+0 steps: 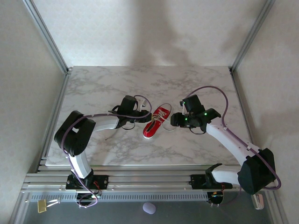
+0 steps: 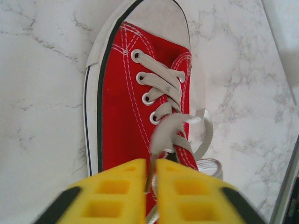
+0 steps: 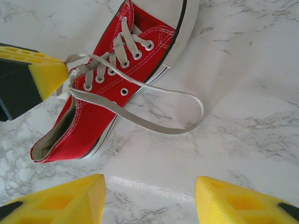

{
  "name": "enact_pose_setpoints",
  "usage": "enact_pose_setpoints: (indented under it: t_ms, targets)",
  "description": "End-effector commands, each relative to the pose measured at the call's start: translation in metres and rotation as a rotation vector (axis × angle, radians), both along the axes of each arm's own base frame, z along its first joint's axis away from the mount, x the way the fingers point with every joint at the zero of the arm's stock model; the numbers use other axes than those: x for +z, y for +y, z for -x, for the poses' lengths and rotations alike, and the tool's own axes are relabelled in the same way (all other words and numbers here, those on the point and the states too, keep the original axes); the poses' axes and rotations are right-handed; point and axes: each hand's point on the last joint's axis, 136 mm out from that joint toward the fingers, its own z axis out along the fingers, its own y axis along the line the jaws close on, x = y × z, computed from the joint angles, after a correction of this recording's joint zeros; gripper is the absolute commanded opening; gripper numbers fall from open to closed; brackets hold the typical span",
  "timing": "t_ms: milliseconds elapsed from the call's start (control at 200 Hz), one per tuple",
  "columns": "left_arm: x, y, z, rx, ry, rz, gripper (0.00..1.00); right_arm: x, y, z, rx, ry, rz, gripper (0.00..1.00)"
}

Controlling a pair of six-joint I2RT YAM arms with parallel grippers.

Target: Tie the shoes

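The small red shoe (image 1: 156, 122) lies on the marble table between both grippers, white toe pointing toward the far edge. In the left wrist view my left gripper (image 2: 150, 173) is shut on a white lace (image 2: 166, 133) just above the shoe (image 2: 119, 112) near its top eyelets. My right gripper (image 3: 149, 196) stands open over bare table beside the shoe (image 3: 88, 121), nothing between its fingers. A long lace loop (image 3: 180, 127) lies flat on the table in front of it. The left gripper's yellow finger (image 3: 44, 74) touches the laces at the shoe's tongue.
The marble tabletop (image 1: 117, 84) is bordered by an aluminium rail (image 1: 140, 179) at the near edge and upright frame posts (image 1: 46, 37) at the back corners. White walls close in on both sides.
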Motion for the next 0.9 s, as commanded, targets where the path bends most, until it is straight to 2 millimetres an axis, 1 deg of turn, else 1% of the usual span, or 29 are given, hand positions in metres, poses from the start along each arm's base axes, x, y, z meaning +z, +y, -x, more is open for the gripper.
enact_pose_setpoints:
  t_ms: [0,30,200,325,485,566,716,846,896]
  targets:
    - [0.028,0.000,-0.010,0.023,-0.074,0.019,0.03,-0.003,-0.001,0.004,0.002,0.021,0.000,0.53]
    - [0.031,0.002,-0.011,0.028,-0.081,0.015,0.00,-0.003,-0.002,0.004,0.001,0.021,0.002,0.53]
    - [0.051,0.010,-0.011,0.056,-0.132,-0.007,0.00,-0.005,-0.006,0.002,-0.010,0.016,0.025,0.53]
    - [0.060,0.026,-0.015,0.116,-0.171,-0.053,0.00,-0.005,-0.009,0.001,-0.021,0.009,0.045,0.53]
    - [0.049,0.066,-0.029,0.262,-0.153,-0.141,0.00,-0.005,-0.010,0.000,-0.021,0.004,0.054,0.53]
    - [0.051,0.080,-0.029,0.301,-0.153,-0.125,0.00,-0.004,-0.010,0.000,-0.014,-0.002,0.054,0.52]
    - [0.059,0.090,-0.027,0.322,-0.170,-0.116,0.00,-0.004,-0.007,0.000,-0.002,-0.014,0.052,0.53]
    - [0.048,0.092,-0.026,0.319,-0.143,-0.138,0.00,-0.008,-0.005,0.000,0.004,-0.009,0.052,0.53]
    - [0.040,0.092,-0.025,0.315,-0.121,-0.150,0.00,-0.008,-0.004,0.001,0.007,-0.008,0.052,0.53]
